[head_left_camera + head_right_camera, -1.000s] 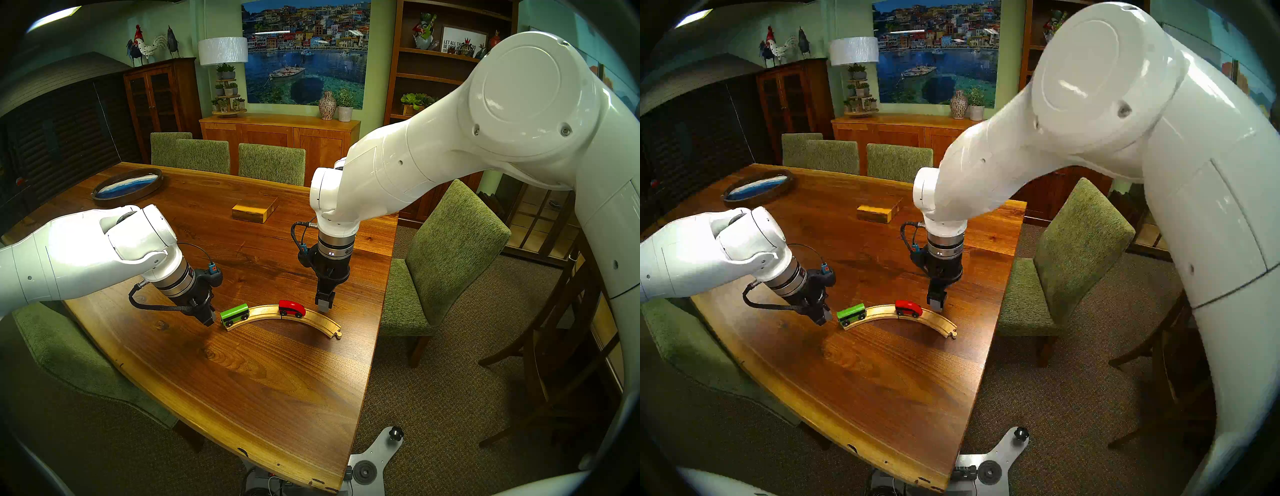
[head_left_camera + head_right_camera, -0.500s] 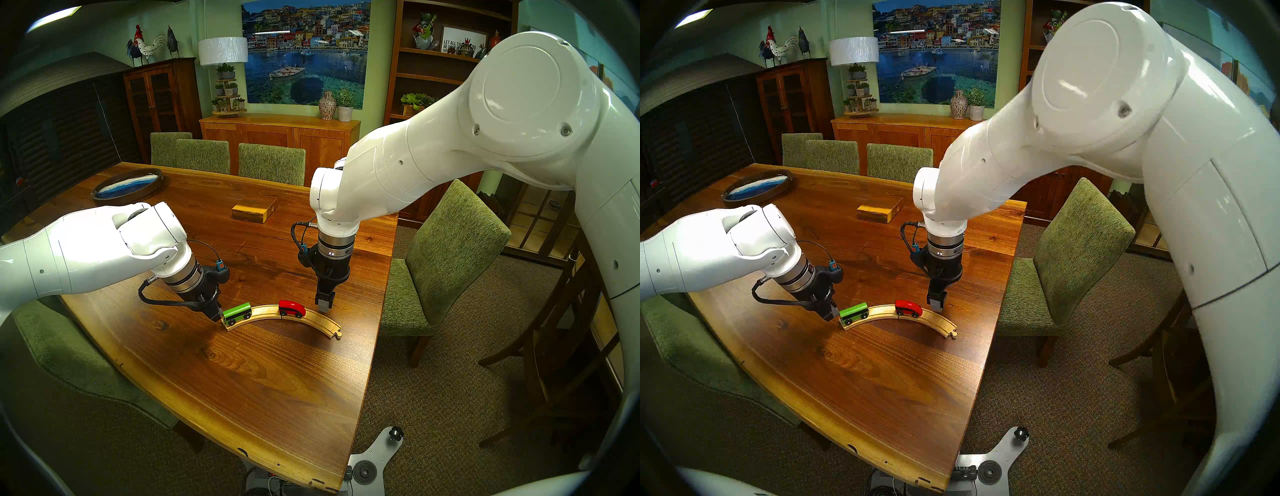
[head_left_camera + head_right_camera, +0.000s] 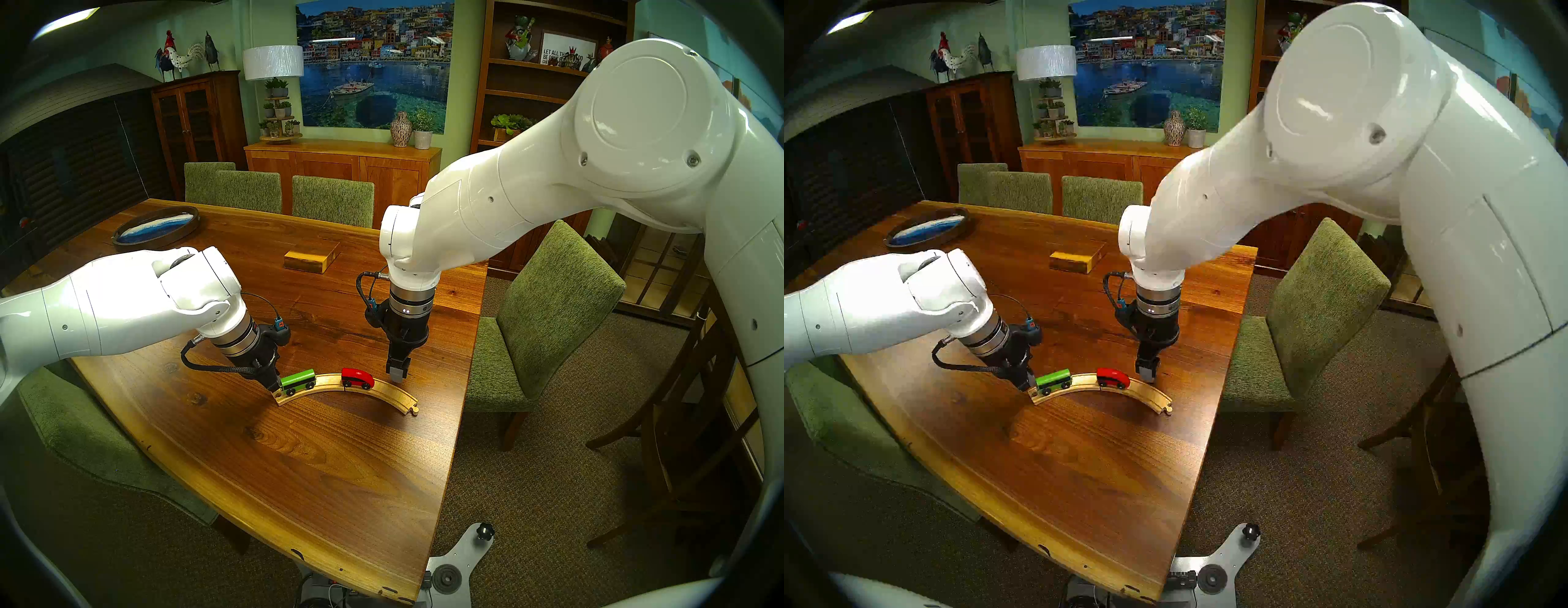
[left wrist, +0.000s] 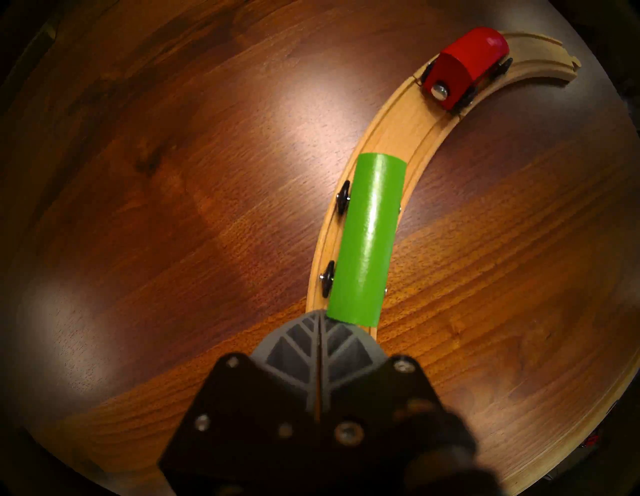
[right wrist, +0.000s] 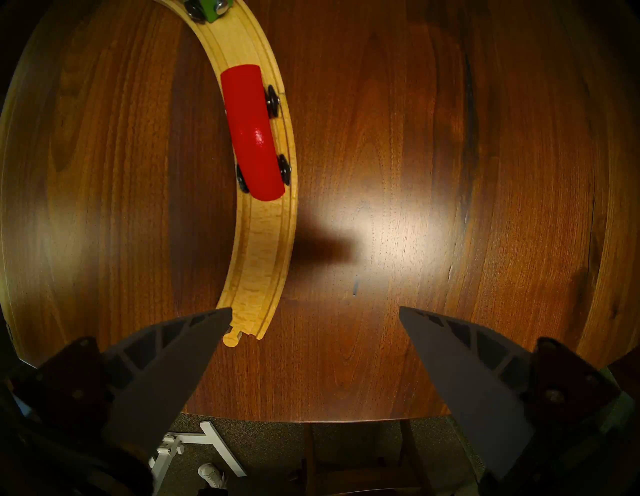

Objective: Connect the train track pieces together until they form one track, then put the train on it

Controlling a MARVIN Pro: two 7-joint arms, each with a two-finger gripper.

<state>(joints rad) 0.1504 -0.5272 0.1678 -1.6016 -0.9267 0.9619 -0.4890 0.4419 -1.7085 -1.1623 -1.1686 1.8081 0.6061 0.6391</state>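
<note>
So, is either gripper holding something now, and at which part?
Nothing is held. The left gripper is shut, its fingers pressed together at the rear end of the boxy green toy carriage. The right gripper is open above the wooden table.

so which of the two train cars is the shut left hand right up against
The boxy green carriage, at the track's left end; the red streamlined engine sits farther along, apart from the left hand.

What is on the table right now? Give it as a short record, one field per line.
track: two pale wooden curves joined into one arc on the table
green carriage: on the track's left end
red engine: on the track near the joint, apart from the carriage
left gripper: shut, tips against the carriage's rear end
right gripper: open, empty, above the table beside the track's peg end
wooden block: farther back on the table
round tray: far left corner
</note>
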